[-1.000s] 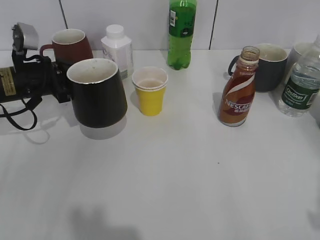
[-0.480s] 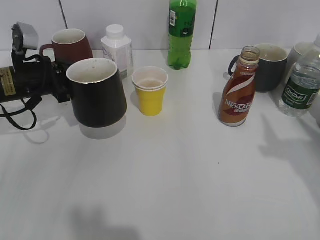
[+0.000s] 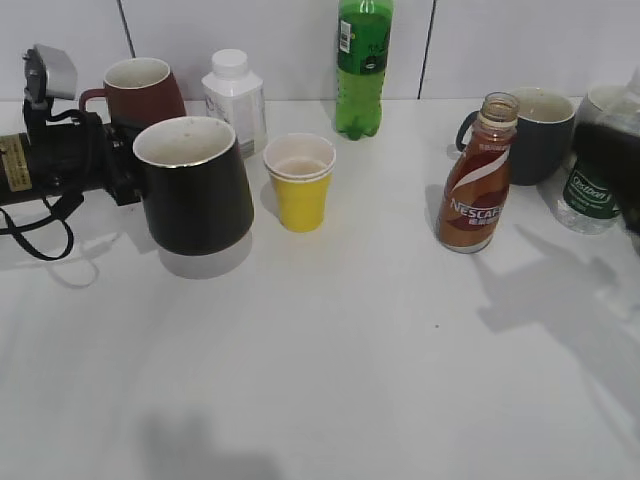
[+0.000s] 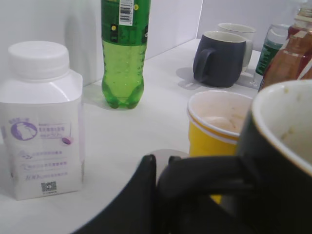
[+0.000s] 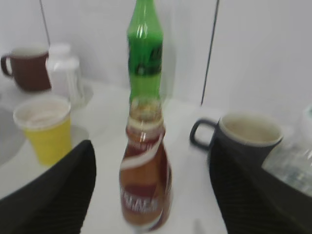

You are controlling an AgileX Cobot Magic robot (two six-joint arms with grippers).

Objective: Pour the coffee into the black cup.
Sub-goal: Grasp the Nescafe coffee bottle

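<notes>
The Nescafe bottle [image 3: 478,175] of coffee stood uncapped and upright at right of centre of the exterior view, on the white table [image 3: 330,350]. The black cup [image 3: 192,185] hung tilted at left, off the tabletop, its handle pinched by the left gripper [image 4: 161,180] reaching in from the left edge. A yellow paper cup [image 3: 300,181] stood just beside it. The right gripper [image 5: 146,195] had its fingers [image 5: 53,195] spread wide but still short of the bottle, not touching. Half a second earlier only its shadow showed; now a dark blur of the arm had entered at the right edge
</notes>
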